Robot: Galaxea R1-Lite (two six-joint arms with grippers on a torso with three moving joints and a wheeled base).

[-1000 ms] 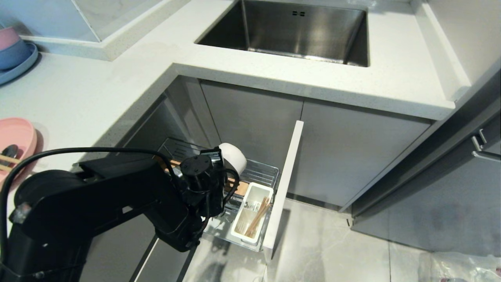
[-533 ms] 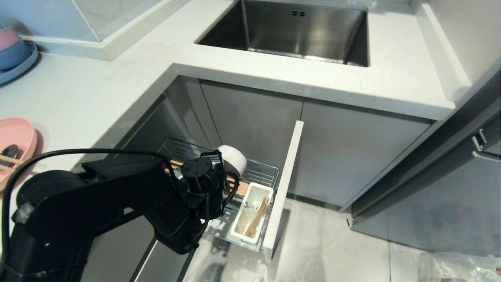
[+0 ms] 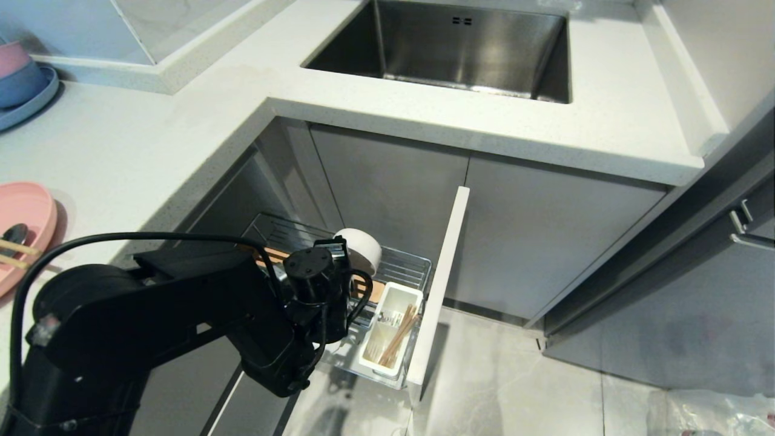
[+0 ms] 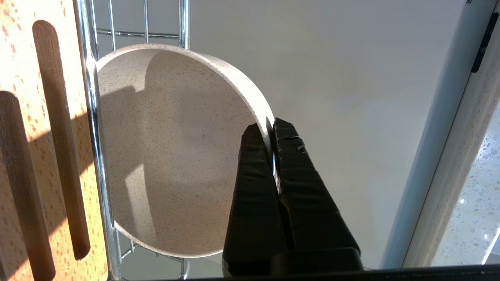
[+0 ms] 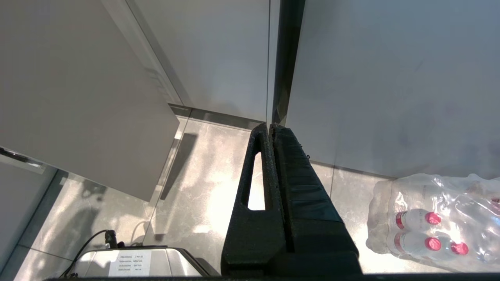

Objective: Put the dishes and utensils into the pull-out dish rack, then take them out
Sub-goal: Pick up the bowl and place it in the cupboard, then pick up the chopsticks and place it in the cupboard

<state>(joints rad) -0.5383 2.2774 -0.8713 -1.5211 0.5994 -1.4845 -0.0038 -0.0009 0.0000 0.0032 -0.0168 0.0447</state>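
One thin edge is all the left tool (image 4: pixel 272 124) has hold of: its two black fingers (image 4: pixel 254 164) are pinched tight on the rim of the cream bowl (image 4: pixel 172 148), one inside the wall and one outside. The bowl stands on edge just ahead of the tool, over the chrome wires of the pull-out dish rack (image 3: pixel 407 264), with the slotted wooden strip (image 4: pixel 23 128) just beyond its far rim. From the head view the bowl (image 3: pixel 362 245) sits beside the black wrist, and the white utensil cup (image 3: pixel 390 330) with chopsticks (image 3: pixel 399 340) in it is near the tool's other side, towards the pale front panel (image 3: pixel 441 284).

To do this well, I'd say the grip must open slowly to let the bowl go in the rack, keeping it upright so it cannot swing on that narrow pinch or catch a wire. Clearing the cup matters too.

The right tool (image 5: pixel 270 127) hangs idle over the floor, fingers pressed together. On the counter, well to the left of the left tool, the pink plate (image 3: pixel 24 212) lies.
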